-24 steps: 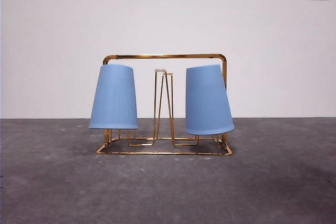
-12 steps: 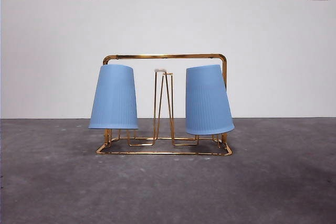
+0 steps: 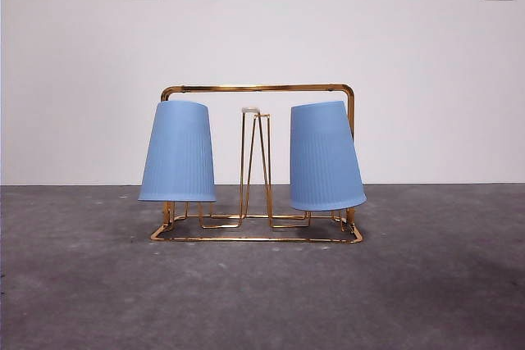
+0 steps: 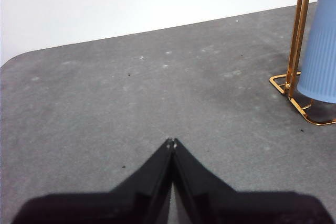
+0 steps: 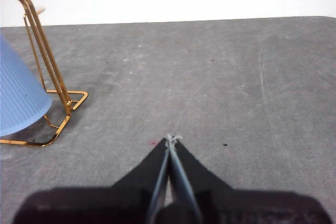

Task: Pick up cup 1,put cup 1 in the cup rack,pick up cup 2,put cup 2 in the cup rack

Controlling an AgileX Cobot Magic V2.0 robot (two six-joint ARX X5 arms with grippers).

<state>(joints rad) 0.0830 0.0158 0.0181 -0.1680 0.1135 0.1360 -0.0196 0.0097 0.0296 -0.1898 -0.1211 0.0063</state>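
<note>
Both blue cups sit upside down on the cup rack (image 3: 258, 165) now: cup 1 (image 3: 178, 152) on the left side, upright, and cup 2 (image 3: 325, 156) on the right, tilted a bit. Which cup is 1 or 2 I only guess. My left gripper (image 4: 171, 142) is pressed closed w/ nothing in it, above bare table (image 3: 262, 293), well apart from the rack. My right gripper (image 5: 170, 139) is the same, closed & empty. I judge the task is done; next move needs only to wait, no grasp.
</note>
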